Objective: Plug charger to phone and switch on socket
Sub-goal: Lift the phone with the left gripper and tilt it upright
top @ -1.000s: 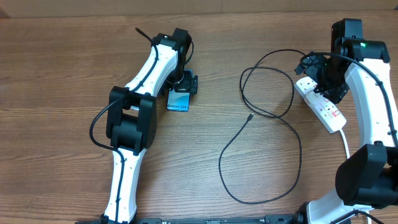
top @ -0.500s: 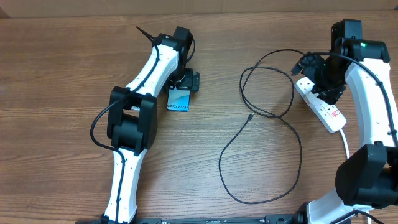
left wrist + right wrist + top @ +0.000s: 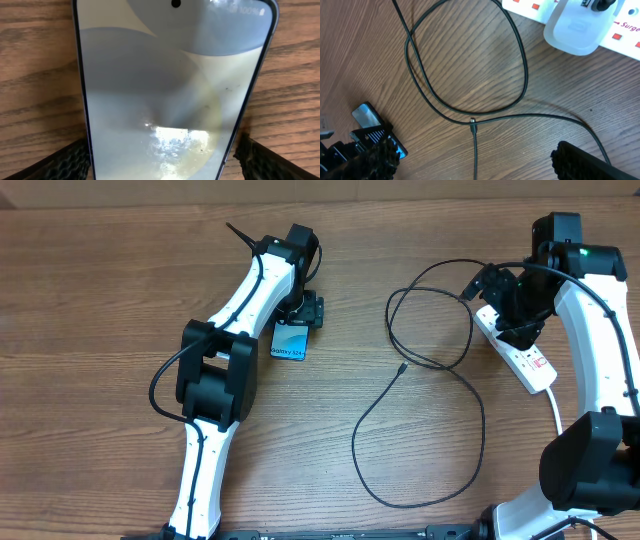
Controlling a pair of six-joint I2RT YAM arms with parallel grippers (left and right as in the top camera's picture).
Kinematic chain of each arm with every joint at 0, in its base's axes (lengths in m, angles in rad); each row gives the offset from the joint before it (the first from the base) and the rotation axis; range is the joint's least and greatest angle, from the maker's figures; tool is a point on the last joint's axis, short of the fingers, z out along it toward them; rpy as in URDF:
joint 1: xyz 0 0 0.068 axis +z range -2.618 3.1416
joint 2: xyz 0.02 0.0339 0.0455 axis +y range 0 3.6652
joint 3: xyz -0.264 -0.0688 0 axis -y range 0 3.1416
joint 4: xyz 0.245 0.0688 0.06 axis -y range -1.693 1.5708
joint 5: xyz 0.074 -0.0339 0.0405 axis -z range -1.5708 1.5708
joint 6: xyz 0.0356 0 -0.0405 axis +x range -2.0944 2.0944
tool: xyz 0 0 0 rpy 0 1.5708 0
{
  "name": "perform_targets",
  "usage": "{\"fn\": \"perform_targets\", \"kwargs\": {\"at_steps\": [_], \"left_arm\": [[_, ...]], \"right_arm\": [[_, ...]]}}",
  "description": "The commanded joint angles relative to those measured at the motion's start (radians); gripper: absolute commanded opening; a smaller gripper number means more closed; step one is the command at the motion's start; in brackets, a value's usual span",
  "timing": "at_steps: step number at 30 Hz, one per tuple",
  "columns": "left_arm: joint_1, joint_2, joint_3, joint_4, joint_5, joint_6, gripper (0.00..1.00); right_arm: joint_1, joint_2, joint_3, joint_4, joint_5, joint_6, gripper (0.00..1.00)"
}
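The phone (image 3: 289, 341) lies flat on the table, blue screen up. My left gripper (image 3: 300, 311) is at its far end, shut on its edges. In the left wrist view the phone (image 3: 170, 75) fills the gap between the left gripper's fingers (image 3: 162, 162). The black charger cable (image 3: 432, 365) loops over mid table, and its small connector (image 3: 400, 367) lies free. The white socket (image 3: 522, 352) lies at the right with a white adapter (image 3: 572, 30) plugged in. My right gripper (image 3: 503, 298) is open and empty, hovering over the socket's far end. The connector (image 3: 472, 122) shows below it.
The thick white cord (image 3: 556, 410) runs from the socket toward the near right edge. A long loop of the cable (image 3: 420, 502) reaches toward the front of the wooden table (image 3: 100, 330). The left arm's links (image 3: 215, 375) stand over the left middle.
My left gripper has shifted slightly right, with the phone moving along. My right gripper has moved a little left off the socket's end, toward the cable loop.
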Motion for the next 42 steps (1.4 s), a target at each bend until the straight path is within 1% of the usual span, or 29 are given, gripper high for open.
{"fn": "perform_targets", "kwargs": {"at_steps": [1, 4, 7, 14, 19, 24, 27, 35, 42], "left_arm": [[-0.011, 0.034, -0.029, -0.003, -0.043, -0.021, 0.89], [-0.011, 0.034, -0.034, -0.003, -0.045, -0.021, 0.88], [-0.011, 0.034, -0.034, -0.002, -0.052, -0.021, 0.78], [-0.011, 0.034, -0.034, -0.003, -0.055, -0.021, 0.77], [-0.011, 0.034, -0.032, -0.003, -0.040, -0.021, 0.73], [-0.011, 0.032, -0.028, -0.011, -0.034, -0.022, 0.73], [-0.011, 0.028, -0.019, -0.014, 0.011, -0.021, 0.73], [-0.011, 0.027, 0.095, -0.084, 0.130, -0.022, 0.73], [-0.011, 0.027, 0.190, -0.177, 0.143, -0.022, 0.73]], "right_arm": [[0.002, -0.004, 0.023, -0.001, -0.008, 0.002, 1.00], [0.002, -0.004, 0.023, -0.004, -0.008, 0.002, 1.00], [0.002, -0.004, 0.023, -0.008, -0.008, 0.002, 1.00], [0.002, -0.004, 0.023, -0.013, -0.008, 0.003, 1.00], [0.002, -0.004, 0.023, -0.013, -0.008, 0.003, 1.00], [0.002, -0.004, 0.023, -0.013, -0.008, 0.003, 1.00], [0.002, -0.004, 0.023, -0.012, -0.008, 0.003, 1.00], [0.002, -0.004, 0.023, -0.016, -0.008, 0.003, 1.00], [0.002, -0.004, 0.023, -0.020, -0.008, 0.003, 1.00]]}}
